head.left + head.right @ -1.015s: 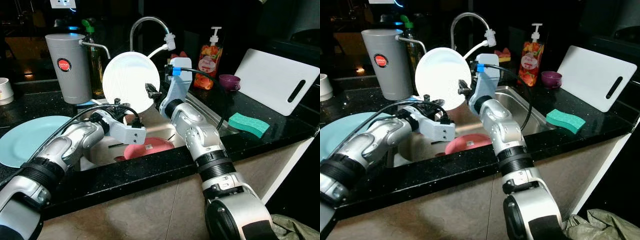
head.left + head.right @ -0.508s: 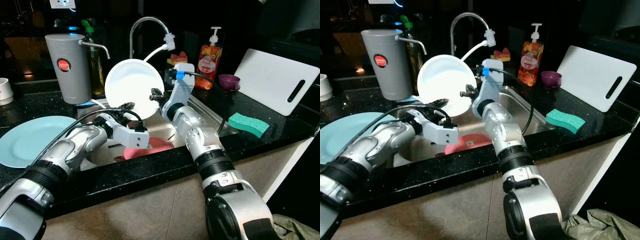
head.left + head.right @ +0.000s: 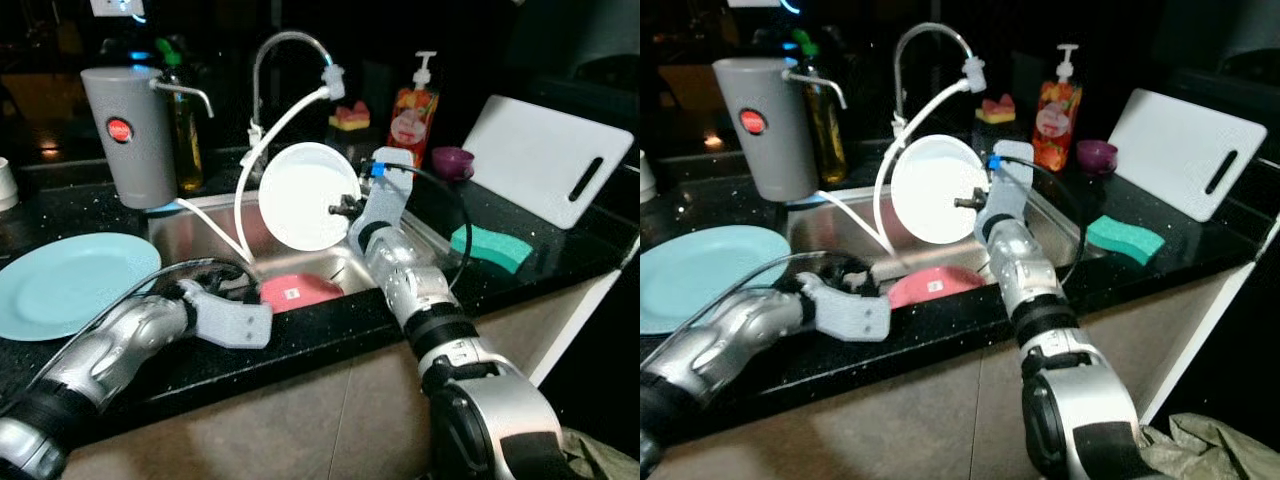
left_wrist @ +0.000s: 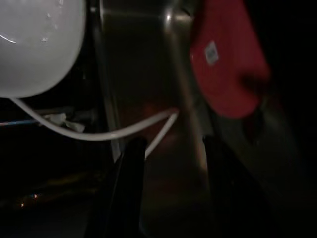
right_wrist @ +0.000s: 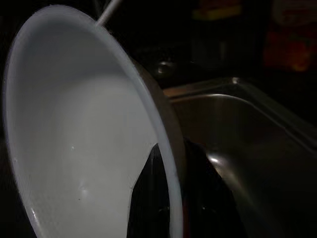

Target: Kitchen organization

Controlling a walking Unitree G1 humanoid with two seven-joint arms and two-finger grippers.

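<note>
While clamping the round glossy white plate (image 3: pixel 308 196) | right gripper (image 3: pixel 343 207) above steel sink (image 3: pixel 205 229) | left gripper (image 4: pixel 171 163) parted, empty

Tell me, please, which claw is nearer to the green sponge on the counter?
The right one. The right claw holds the white plate by its rim above the sink, well to the left of the green sponge. The left claw is over the sink's near left side, farther off.
</note>
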